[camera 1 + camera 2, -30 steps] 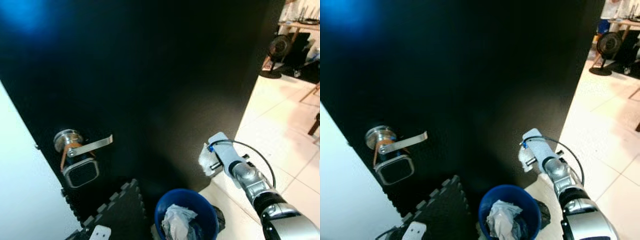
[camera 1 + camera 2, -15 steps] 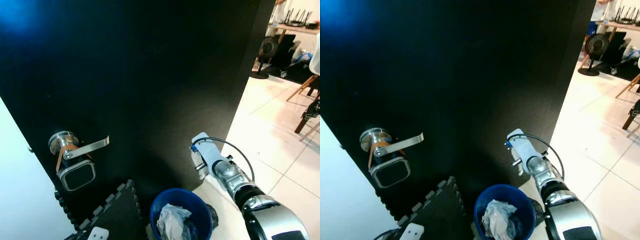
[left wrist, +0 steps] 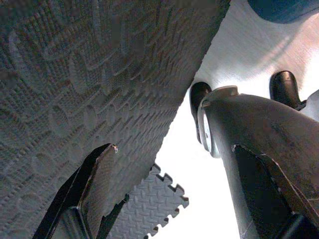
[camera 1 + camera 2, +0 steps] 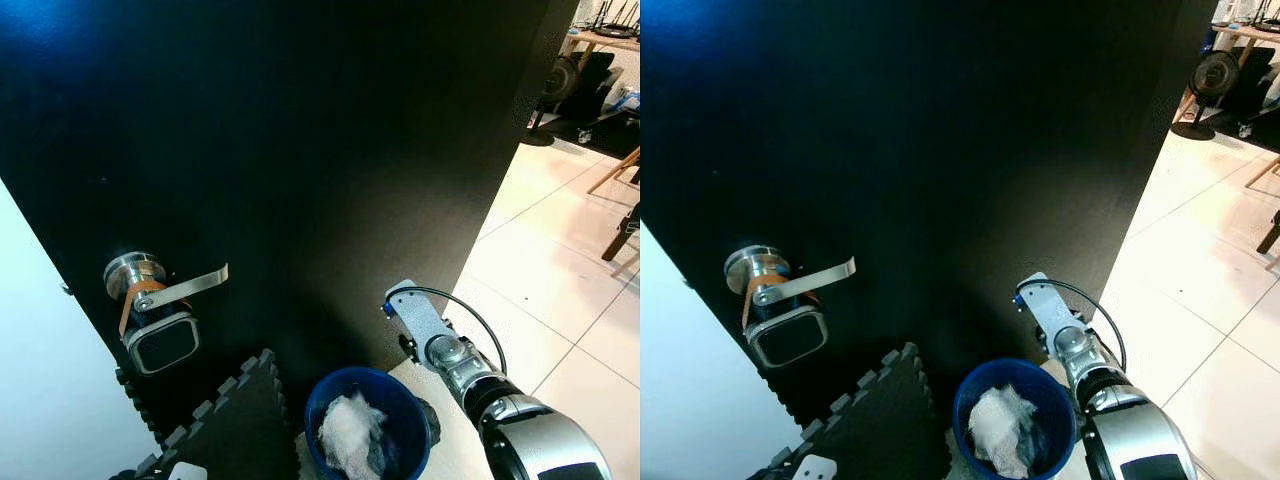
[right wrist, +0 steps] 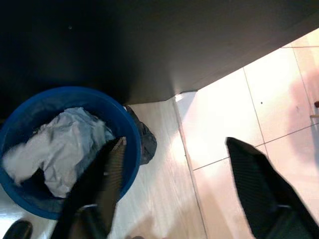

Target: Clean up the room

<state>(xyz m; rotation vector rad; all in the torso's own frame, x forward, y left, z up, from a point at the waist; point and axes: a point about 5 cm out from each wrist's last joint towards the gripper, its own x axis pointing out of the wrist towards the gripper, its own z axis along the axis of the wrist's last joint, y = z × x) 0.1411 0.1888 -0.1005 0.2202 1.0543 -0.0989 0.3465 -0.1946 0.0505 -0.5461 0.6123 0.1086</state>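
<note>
Hovering beside the round blue plastic bin (image 5: 60, 149), the right pincer (image 5: 174, 184) is spread and empty; crumpled white paper (image 5: 60, 144) lies inside. Best draw the arm clear without clipping the rim or the black door (image 4: 300, 150).

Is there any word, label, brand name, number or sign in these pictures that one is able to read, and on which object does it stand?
None can be read.
Black door: no text or sign on it.
Lock pad under the door handle: dark face, no digits or brand to make out.
Blue bin: no label on its rim or wall.
White paper in the bin: crumpled, no print to be seen.
Right gripper: no marking.
</note>
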